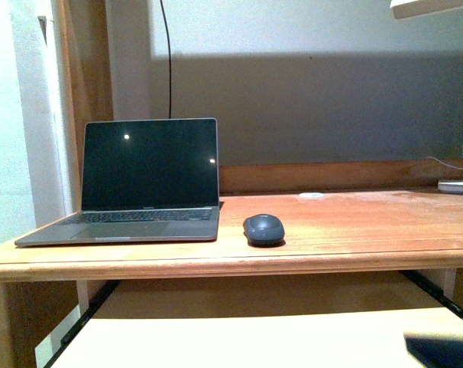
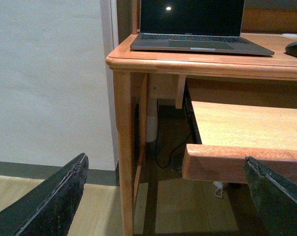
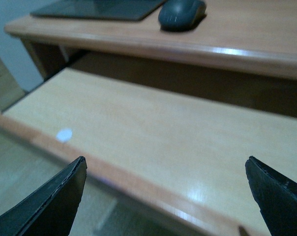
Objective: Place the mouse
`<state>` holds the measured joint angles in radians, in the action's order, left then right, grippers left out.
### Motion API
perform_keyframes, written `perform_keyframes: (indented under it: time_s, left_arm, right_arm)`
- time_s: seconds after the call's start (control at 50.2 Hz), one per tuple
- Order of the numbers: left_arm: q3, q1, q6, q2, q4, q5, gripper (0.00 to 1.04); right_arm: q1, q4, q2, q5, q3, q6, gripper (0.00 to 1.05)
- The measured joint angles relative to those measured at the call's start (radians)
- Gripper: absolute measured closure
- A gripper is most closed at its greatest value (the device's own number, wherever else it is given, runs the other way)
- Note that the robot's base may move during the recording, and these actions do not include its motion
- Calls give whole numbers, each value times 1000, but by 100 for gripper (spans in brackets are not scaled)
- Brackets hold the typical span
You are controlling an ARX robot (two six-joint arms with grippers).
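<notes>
Front view: small dark grey oval mouse (image 1: 264,228), lying flat on the reddish wooden desk top (image 1: 354,230), just beside the right edge of the open grey laptop (image 1: 139,184) but not touching it. This is likely where a user's right hand falls, so the placing looks done. Pale wooden pull-out shelf (image 1: 254,337) below, drawn out, showing one small pale spot (image 3: 64,134), nature unclear. Left gripper (image 2: 168,201) and right gripper (image 3: 165,196): jaws spread wide, holding nothing, low before the desk, well apart from the mouse.

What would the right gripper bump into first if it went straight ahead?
Probably the pull-out shelf: its top lies right ahead of the open right gripper. The mouse sits farther off, up on the desk.
</notes>
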<state>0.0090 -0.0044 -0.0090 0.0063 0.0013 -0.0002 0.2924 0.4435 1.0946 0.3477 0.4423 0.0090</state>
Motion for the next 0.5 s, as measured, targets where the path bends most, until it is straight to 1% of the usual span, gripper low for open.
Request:
perform_keyframes:
  time_s: [0.04,0.1,0.179,0.319,0.398,0.498]
  left_arm:
    - [0,0,0,0,0,0,8]
    - [0,0,0,0,0,0,8]
    - [0,0,0,0,0,0,8]
    - [0,0,0,0,0,0,8]
    - [0,0,0,0,0,0,8]
    - [0,0,0,0,0,0,8]
  right_arm:
    - [-22,-12,-33,37,-54,-28,7]
    - [-43,-25,-60,66,-118,-75,7]
    - [-47,-23,-57,67,-179,-150,7]
    - [-10,60,19,8,-194,-198,7]
    - [41,142,113,-53,-191,-209,7]
    - [86,196,195,-102,-172,-211,7]
